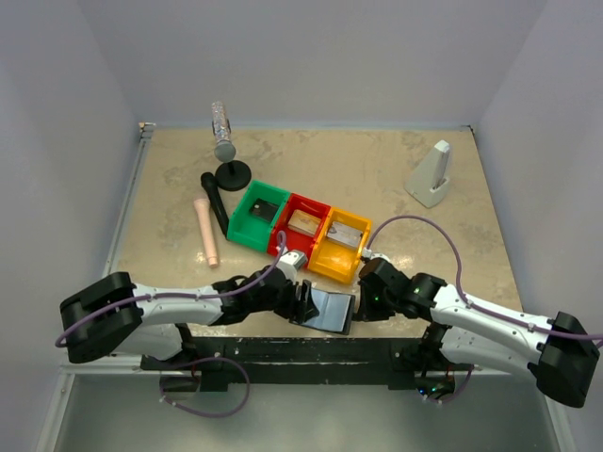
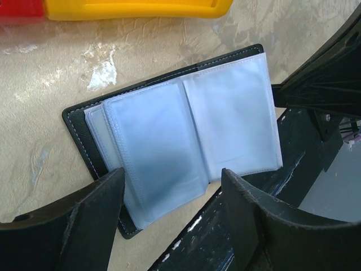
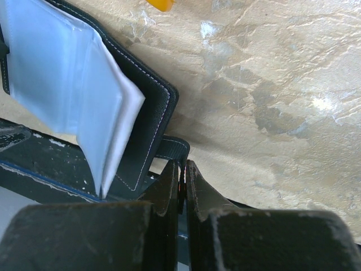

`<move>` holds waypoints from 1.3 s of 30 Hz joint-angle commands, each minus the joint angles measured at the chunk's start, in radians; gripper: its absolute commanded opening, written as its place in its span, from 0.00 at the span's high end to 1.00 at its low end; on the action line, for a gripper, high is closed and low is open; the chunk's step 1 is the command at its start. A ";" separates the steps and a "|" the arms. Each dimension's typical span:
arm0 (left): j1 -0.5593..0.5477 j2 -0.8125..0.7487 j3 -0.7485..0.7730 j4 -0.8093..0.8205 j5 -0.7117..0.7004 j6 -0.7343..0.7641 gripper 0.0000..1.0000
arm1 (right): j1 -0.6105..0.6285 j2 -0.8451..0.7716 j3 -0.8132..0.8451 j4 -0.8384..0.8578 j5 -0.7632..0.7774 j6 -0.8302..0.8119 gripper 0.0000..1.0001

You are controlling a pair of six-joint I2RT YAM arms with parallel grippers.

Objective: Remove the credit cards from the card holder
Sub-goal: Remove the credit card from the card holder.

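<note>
At the near edge of the desk (image 1: 396, 179), the card holder (image 2: 186, 135) lies open between both arms. Left tool (image 2: 172, 179): jaws spread, positioned over the sleeves. Right tool (image 3: 181, 169): closed, apparently pinching the holder's strap. Visible sleeves show no card, and each of the bins (image 1: 283, 247) holds a flat item, so extraction appears largely complete. Desk surface: beige, marbled. Plain pale walls enclose it.

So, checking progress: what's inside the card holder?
The open card holder shows only pale, glossy plastic sleeves; no card face shows through. The top sleeves cover those beneath, so cards there can't be ruled out.
</note>
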 commanded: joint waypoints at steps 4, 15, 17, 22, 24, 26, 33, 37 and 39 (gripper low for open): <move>-0.008 0.033 0.021 0.041 0.044 0.004 0.30 | -0.001 0.007 0.011 0.017 0.006 0.005 1.00; -0.028 0.061 0.052 0.078 0.114 0.024 0.33 | -0.001 0.011 0.011 0.020 0.005 0.003 1.00; -0.031 0.064 0.056 0.089 0.126 0.026 0.33 | -0.001 0.009 0.012 0.018 0.005 0.003 1.00; -0.041 0.067 0.075 0.101 0.151 0.038 0.33 | -0.001 0.006 0.009 0.018 0.005 0.005 1.00; -0.047 0.071 0.092 0.100 0.159 0.044 0.32 | -0.001 0.004 0.011 0.018 0.005 0.006 1.00; -0.051 0.078 0.107 0.098 0.169 0.049 0.32 | -0.001 0.003 0.009 0.017 0.006 0.006 1.00; -0.057 0.082 0.127 0.080 0.156 0.055 0.32 | -0.001 -0.009 0.005 0.012 0.009 0.011 1.00; -0.057 0.099 0.147 0.077 0.172 0.056 0.32 | -0.001 -0.011 0.005 0.011 0.011 0.014 1.00; -0.064 0.116 0.162 0.080 0.183 0.058 0.32 | -0.003 -0.011 0.005 0.009 0.012 0.016 1.00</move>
